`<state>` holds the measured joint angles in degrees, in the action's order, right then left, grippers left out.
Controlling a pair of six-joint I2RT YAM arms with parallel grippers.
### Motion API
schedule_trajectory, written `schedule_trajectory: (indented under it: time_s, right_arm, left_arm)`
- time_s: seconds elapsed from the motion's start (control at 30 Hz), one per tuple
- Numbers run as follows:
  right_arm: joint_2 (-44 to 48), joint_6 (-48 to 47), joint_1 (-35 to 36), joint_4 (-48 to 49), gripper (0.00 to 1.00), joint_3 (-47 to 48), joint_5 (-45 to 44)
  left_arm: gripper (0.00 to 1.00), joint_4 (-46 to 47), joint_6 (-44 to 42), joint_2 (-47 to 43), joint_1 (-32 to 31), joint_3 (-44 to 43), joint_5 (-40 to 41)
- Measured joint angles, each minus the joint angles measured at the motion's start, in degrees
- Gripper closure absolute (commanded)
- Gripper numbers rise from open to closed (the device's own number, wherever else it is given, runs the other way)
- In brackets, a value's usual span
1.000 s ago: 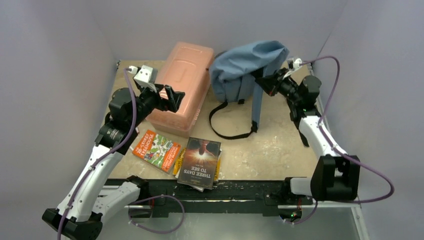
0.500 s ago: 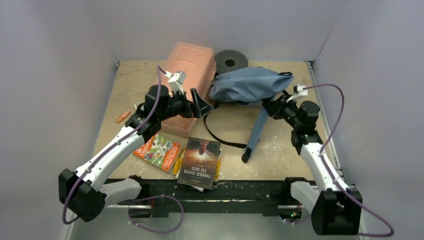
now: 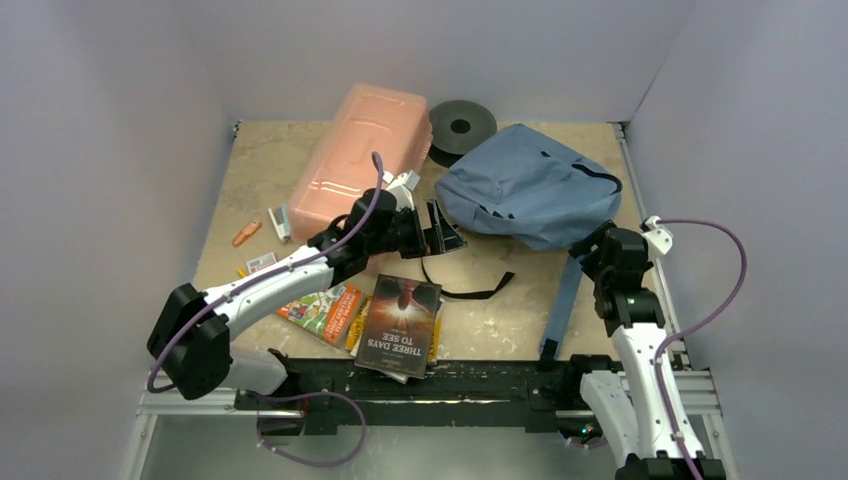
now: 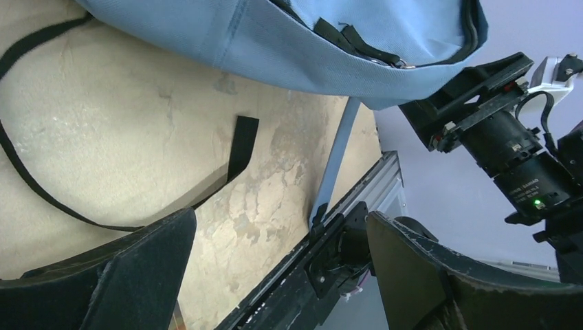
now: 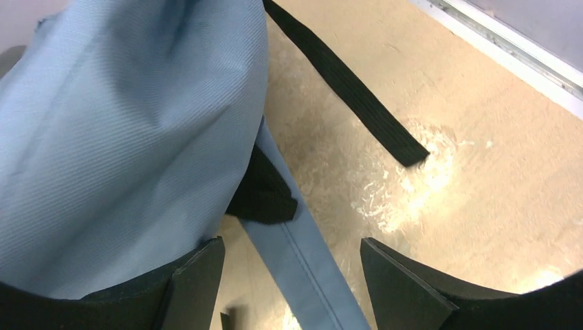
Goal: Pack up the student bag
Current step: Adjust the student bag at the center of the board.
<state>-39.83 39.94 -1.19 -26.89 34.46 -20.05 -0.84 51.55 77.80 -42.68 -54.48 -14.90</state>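
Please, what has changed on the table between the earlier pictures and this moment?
The student bag, held upright by the right gripper before, now lies flat; that gripper has let go, stands open and drew back toward the near edge. The left gripper, open, swung from beside the pink box to the middle, near the bag's black strap. The books stayed put.

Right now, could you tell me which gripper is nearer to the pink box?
Left. The left gripper hovers just right of the pink box; the right gripper sits at the backpack's near right corner.

Left arm (image 3: 280, 275) stretched low and inward, left tool (image 3: 445, 228) agape; right arm (image 3: 640, 340) folded, right tool (image 3: 590, 246) agape too.
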Motion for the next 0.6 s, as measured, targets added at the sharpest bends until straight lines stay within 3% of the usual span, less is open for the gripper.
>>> schedule_trajectory:
  time_s: [0.13, 0.2, 0.37, 0.47, 0.6]
  right_arm:
    - [-0.1, 1.7, 0.0, -7.4, 0.24, 5.1, 0.6]
    - [0.3, 1.2, 0.0, -10.5, 0.17, 11.0, 2.8]
    - [0.6, -1.8, 0.0, -6.8, 0.12, 23.4, 11.1]
    - [1.5, -1.2, 0.1, -3.8, 0.02, 21.9, 13.3]
    - [-1.7, 2.3, -0.4, -3.3, 0.01, 13.8, 8.5]
  left_arm:
    - [0.08, 0.4, 1.9, 1.2, -1.0, 0.0, 0.6]
    - [0.08, 0.9, 2.8, 1.2, -1.4, 0.0, 0.7]
    - [0.08, 2.5, 4.3, 1.9, -2.3, 0.0, 0.8]
    - [0.07, 2.9, 4.7, 2.5, -3.2, 0.0, 1.1]
    - [0.07, 2.6, 4.8, 2.2, -4.7, 0.0, 2.1]
